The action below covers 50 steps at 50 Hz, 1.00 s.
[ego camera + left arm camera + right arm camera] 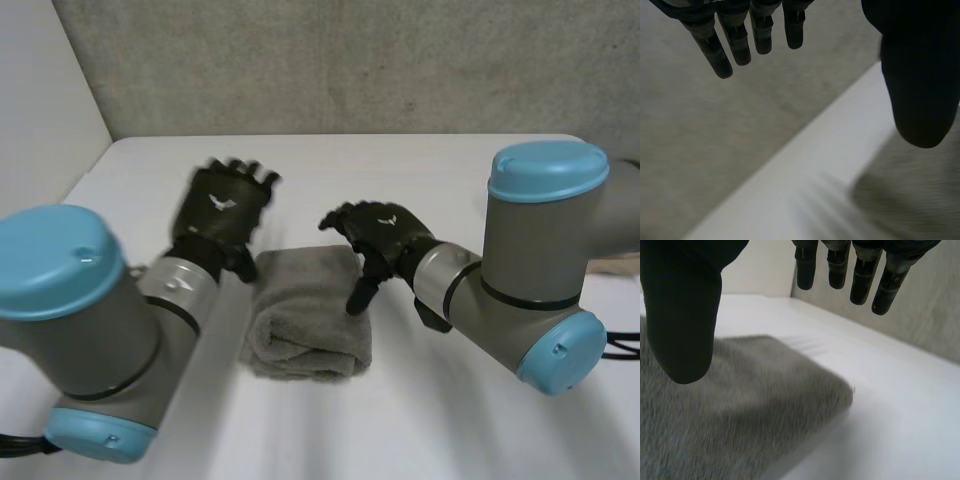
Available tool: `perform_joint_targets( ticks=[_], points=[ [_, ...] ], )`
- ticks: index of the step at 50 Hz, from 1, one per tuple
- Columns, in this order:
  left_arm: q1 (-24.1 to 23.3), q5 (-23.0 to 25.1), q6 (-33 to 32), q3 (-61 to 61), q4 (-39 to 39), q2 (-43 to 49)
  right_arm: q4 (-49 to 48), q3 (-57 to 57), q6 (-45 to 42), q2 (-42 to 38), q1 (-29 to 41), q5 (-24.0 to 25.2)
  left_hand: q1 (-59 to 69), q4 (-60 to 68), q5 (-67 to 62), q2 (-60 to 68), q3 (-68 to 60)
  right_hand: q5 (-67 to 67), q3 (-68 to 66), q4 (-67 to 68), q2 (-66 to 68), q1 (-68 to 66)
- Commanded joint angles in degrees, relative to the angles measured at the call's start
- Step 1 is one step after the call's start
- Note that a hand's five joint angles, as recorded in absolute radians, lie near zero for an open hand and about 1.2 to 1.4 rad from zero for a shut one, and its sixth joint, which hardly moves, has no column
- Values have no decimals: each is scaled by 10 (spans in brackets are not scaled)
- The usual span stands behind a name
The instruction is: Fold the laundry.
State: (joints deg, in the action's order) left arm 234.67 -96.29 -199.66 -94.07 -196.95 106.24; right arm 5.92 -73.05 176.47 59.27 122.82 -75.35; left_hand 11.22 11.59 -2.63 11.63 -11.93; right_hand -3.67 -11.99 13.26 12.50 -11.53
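A grey towel lies folded into a thick rectangle in the middle of the white table. My left hand is raised just left of the towel's far end, fingers straight, open and empty. In the left wrist view its fingers point toward the wall, with the towel under the thumb. My right hand hovers above the towel's far right corner, open, with fingers held out nearly level. In the right wrist view the towel lies under the thumb, and the fingers are spread above the table.
A grey wall runs behind the table's far edge. Bare tabletop lies around the towel on every side. Both grey arms with light-blue caps come in from the near corners.
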Motion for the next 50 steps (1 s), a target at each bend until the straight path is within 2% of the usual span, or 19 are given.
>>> perform_joint_targets(
  ticks=[1,7,11,19,27,32,41,46,50],
  points=[
    [-25,24,84,44,95,72,4,-2,-2,-60,-2,-1,3,0,11,-1,4,37,20,-33,-25,15],
    [-23,12,82,51,133,108,4,16,-3,-93,0,-1,12,8,2,8,-5,37,20,-33,-25,15],
    [-12,-24,65,49,153,114,4,19,-11,-100,1,-3,10,6,4,6,-3,37,20,-33,-25,15],
    [-7,-46,6,52,168,148,4,21,-92,-110,2,-12,7,3,7,3,0,37,20,-33,-25,15],
    [-6,-67,-8,51,168,153,6,21,-123,-103,3,-19,8,5,6,4,-1,37,20,-33,-25,15],
    [-15,-66,-6,51,165,129,6,17,-115,-83,2,-18,7,3,7,3,0,37,20,-33,-25,15],
    [-26,-63,1,41,167,0,-1,-15,-53,-15,-2,-16,-12,-15,26,-16,19,37,20,-33,-25,15],
    [-21,-59,8,42,162,-19,0,-17,0,5,-1,-16,-12,-15,26,-16,19,37,20,-33,-25,15],
    [-15,-32,15,55,161,-12,0,-12,33,1,4,-15,-12,-15,26,-16,19,37,20,-33,-25,15]
  ],
)
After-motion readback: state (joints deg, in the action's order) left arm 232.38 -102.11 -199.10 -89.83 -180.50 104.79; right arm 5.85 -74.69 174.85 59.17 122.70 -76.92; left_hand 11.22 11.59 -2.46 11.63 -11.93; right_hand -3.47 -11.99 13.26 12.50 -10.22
